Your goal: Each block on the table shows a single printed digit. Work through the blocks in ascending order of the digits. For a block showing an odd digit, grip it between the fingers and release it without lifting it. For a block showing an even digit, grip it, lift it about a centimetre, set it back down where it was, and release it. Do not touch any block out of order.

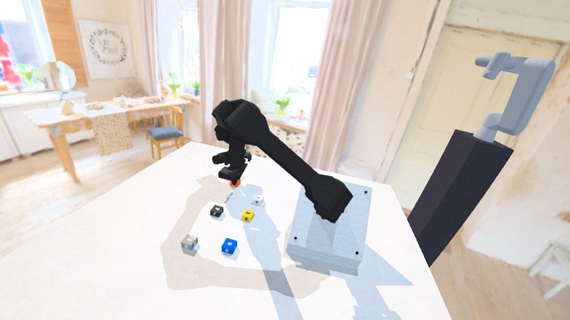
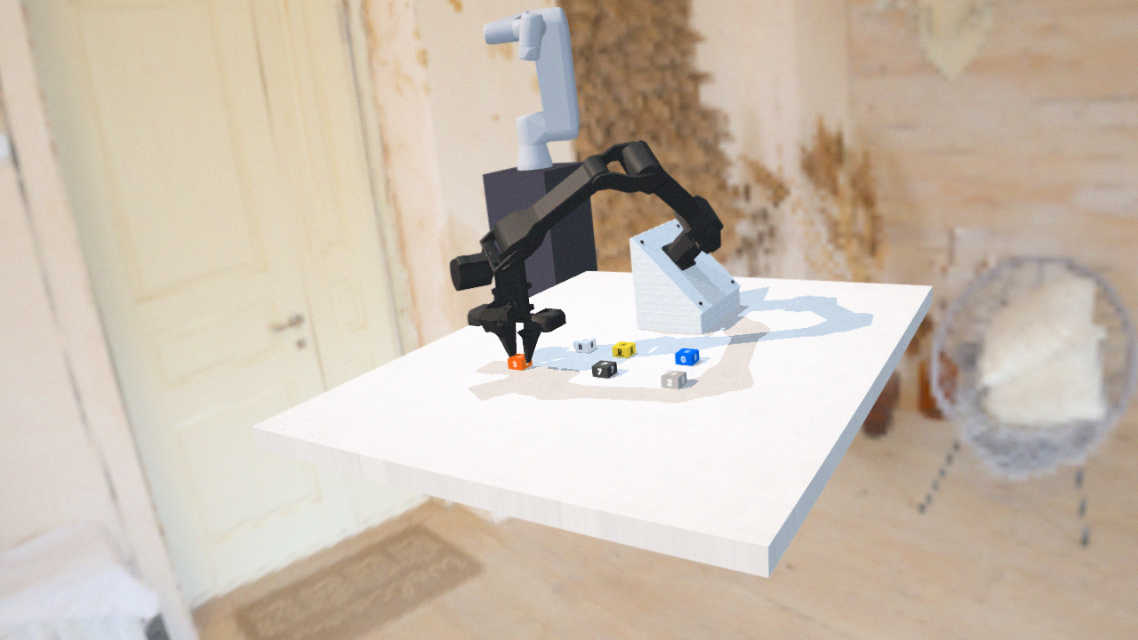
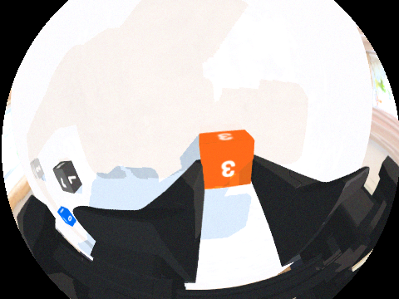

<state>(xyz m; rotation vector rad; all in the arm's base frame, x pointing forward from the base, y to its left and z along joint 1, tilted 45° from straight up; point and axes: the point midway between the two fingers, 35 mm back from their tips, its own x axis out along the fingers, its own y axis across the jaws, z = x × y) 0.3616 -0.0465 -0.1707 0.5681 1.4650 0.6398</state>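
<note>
The orange block with a 3 (image 1: 235,183) (image 2: 516,363) (image 3: 226,159) sits on the table between the fingertips. My gripper (image 1: 234,181) (image 2: 521,357) (image 3: 225,163) is shut on it, one finger against each side. The blue 0 block (image 1: 229,246) (image 2: 686,356) (image 3: 66,216), grey 2 block (image 1: 189,242) (image 2: 673,380) (image 3: 37,169), black 7 block (image 1: 216,211) (image 2: 604,369) (image 3: 67,177), white 8 block (image 1: 257,200) (image 2: 584,346) and yellow 9 block (image 1: 248,216) (image 2: 623,349) stand apart on the table. The white and yellow blocks are hidden in the wrist view.
The arm's pale sloped base (image 1: 333,243) (image 2: 668,306) stands on the white table (image 1: 103,289) (image 2: 637,461), beyond the yellow block. A grey robot arm (image 1: 528,93) (image 2: 556,79) stands on a dark pedestal (image 1: 458,193) (image 2: 576,222) behind the table.
</note>
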